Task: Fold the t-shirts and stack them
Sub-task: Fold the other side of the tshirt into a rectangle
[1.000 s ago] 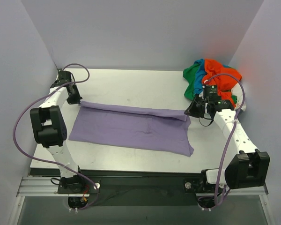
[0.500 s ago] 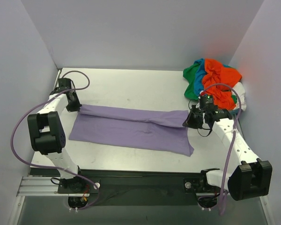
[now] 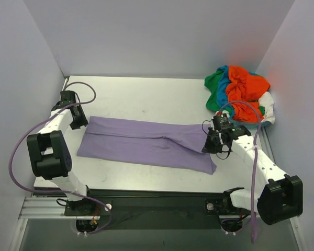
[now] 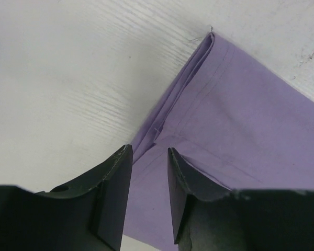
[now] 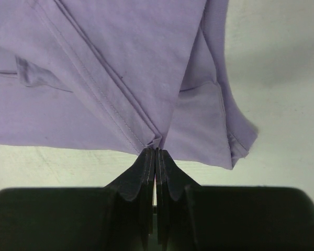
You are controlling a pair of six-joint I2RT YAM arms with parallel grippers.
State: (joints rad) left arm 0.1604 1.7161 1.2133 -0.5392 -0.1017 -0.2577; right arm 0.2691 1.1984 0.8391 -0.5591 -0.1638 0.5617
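The lavender t-shirt (image 3: 146, 144) lies folded lengthwise into a long band across the table's middle. My left gripper (image 3: 81, 122) is at its far left corner. In the left wrist view the left gripper (image 4: 148, 151) is open, its jaws apart just above the shirt's folded corner (image 4: 240, 120). My right gripper (image 3: 207, 145) is at the shirt's right end. In the right wrist view the right gripper (image 5: 156, 150) is shut on a pinched fold of the shirt (image 5: 120, 63). The orange-red (image 3: 243, 86), green (image 3: 214, 83), teal-blue (image 3: 221, 90) and white (image 3: 266, 104) shirts lie crumpled together at the back right.
The white table (image 3: 146, 99) is walled at the back and on both sides. The heap of shirts fills the back right corner, just behind my right arm. The black front rail (image 3: 157, 196) runs along the near edge.
Both grippers have moved toward the near edge, bringing the shirt's far folded edge down over the band. The right gripper has also shifted very slightly left.
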